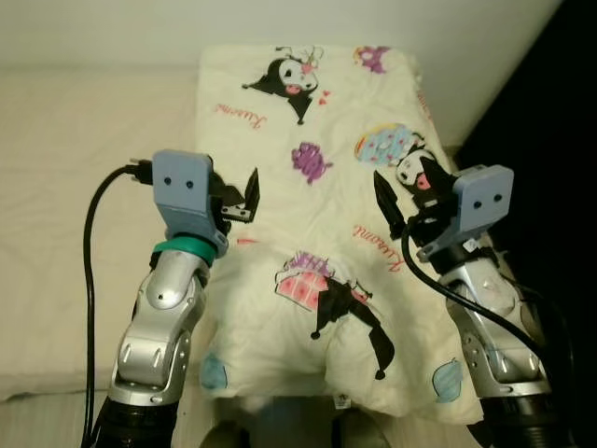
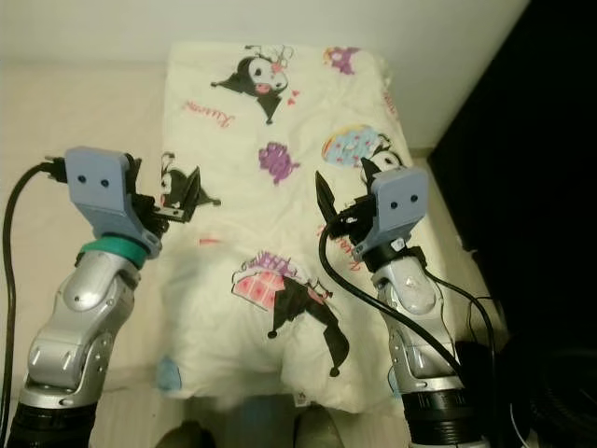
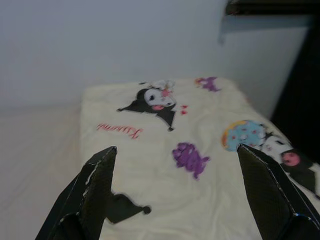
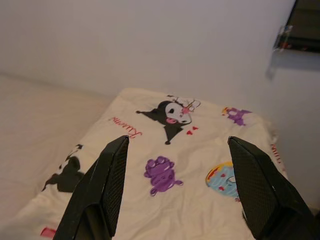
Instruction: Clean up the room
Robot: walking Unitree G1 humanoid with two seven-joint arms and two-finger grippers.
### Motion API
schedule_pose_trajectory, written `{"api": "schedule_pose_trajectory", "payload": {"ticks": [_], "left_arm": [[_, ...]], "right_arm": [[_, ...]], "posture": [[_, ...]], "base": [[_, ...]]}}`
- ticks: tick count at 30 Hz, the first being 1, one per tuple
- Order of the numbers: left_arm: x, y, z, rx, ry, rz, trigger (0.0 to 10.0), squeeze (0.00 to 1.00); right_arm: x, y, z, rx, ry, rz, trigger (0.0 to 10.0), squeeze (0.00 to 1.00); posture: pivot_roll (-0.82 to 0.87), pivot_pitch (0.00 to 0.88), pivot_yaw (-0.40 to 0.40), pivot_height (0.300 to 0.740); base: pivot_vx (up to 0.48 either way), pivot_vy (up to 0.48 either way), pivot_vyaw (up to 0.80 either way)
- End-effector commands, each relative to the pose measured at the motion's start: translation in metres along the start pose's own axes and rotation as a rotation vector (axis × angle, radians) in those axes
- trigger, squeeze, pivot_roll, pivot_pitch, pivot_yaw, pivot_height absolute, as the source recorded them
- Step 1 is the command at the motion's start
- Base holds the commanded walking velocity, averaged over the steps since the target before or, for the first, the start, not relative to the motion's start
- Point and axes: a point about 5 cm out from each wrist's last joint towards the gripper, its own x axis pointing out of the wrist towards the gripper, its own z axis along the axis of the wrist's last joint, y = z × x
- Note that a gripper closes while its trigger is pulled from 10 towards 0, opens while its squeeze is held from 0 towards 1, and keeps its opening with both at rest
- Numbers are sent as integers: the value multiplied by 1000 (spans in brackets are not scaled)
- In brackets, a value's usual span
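**Both hands raised over the printed quilt**

The left hand [image 1: 244, 198] is held above the left edge of the quilt [image 1: 317, 215], raised clear of the fabric. Its fingers [image 3: 95, 187] are spread wide, and nothing is held between them. A black cable [image 1: 90, 271] is routed from the left wrist down along the silver arm.

The quilt, cream with cartoon prints, is laid lengthwise on the bed [image 1: 84, 187], with its far end near the white wall [image 1: 280, 23]. It is bunched at the near end, between the two arms.

The right hand [image 1: 399, 210] is held above the right part of the quilt. Its fingers [image 4: 260, 187] are likewise spread wide and empty. A dark area [image 1: 550, 140] is seen to the right of the quilt.
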Motion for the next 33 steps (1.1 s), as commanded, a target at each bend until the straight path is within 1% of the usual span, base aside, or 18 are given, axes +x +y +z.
{"api": "schedule_pose_trajectory", "payload": {"ticks": [1,9,11,13,14,15,16,17,18,20,22,23,24,25,26,28,31,33], "left_arm": [[-2,-1,-8,11,30,-3,10000,0],[-7,3,-18,33,58,2,10000,0],[-11,6,-25,50,87,4,10000,0],[-20,10,-38,74,138,-5,10000,0],[-20,10,-38,74,138,-5,10000,0],[-23,12,-44,87,158,-7,10000,0],[-32,16,-56,103,207,-9,10000,0],[-32,16,-56,103,207,-9,10000,0],[-38,18,-65,114,241,-10,10000,0],[-55,25,-87,119,333,1,10000,0],[-67,29,-104,111,403,14,10000,0],[-71,30,-109,106,426,16,10000,0],[-71,30,-109,106,426,16,10000,0],[-79,34,-123,151,469,25,10000,0],[-83,36,-130,176,490,35,10000,0],[-83,36,-130,176,490,35,10000,0],[-89,41,-149,220,549,60,10000,0],[-89,41,-153,228,562,63,10000,0]], "right_arm": [[-5,-2,-6,-4,23,-8,10000,0],[-8,0,-14,-4,49,5,10000,0],[-11,3,-20,9,81,27,10000,0],[-17,9,-35,17,153,65,10000,0],[-17,9,-35,17,153,65,10000,0],[-20,11,-40,15,175,77,10000,0],[-28,14,-52,29,222,76,10000,0],[-28,14,-52,29,222,76,10000,0],[-34,16,-60,40,252,73,10000,0],[-49,21,-80,79,329,55,10000,0],[-60,27,-92,105,381,53,10000,0],[-63,30,-96,112,398,55,10000,0],[-63,30,-96,112,398,55,10000,0],[-72,38,-106,121,440,70,10000,0],[-77,42,-111,128,462,76,10000,0],[-77,42,-111,128,462,76,10000,0],[-91,55,-122,153,514,79,10000,0],[-94,58,-125,156,525,78,10000,0]], "posture": [[-74,122,15,738],[-77,114,15,740],[-78,109,15,740],[-76,107,14,740],[-76,107,14,740],[-76,107,14,740],[-74,105,12,740],[-74,105,12,740],[-74,105,12,740],[-71,102,10,740],[-66,101,11,740],[-66,101,11,740],[-66,101,11,740],[-67,100,12,740],[-69,100,15,740],[-69,100,15,740],[-74,101,20,740],[-75,101,20,740]], "base": [[0,0,0],[0,0,0],[0,0,0],[0,0,0],[0,0,0],[0,0,0],[0,0,0],[0,0,0],[0,0,0],[0,0,0],[0,0,0],[0,0,0],[0,0,0],[0,0,0],[0,0,0],[0,0,0],[0,0,0],[0,0,0]]}}
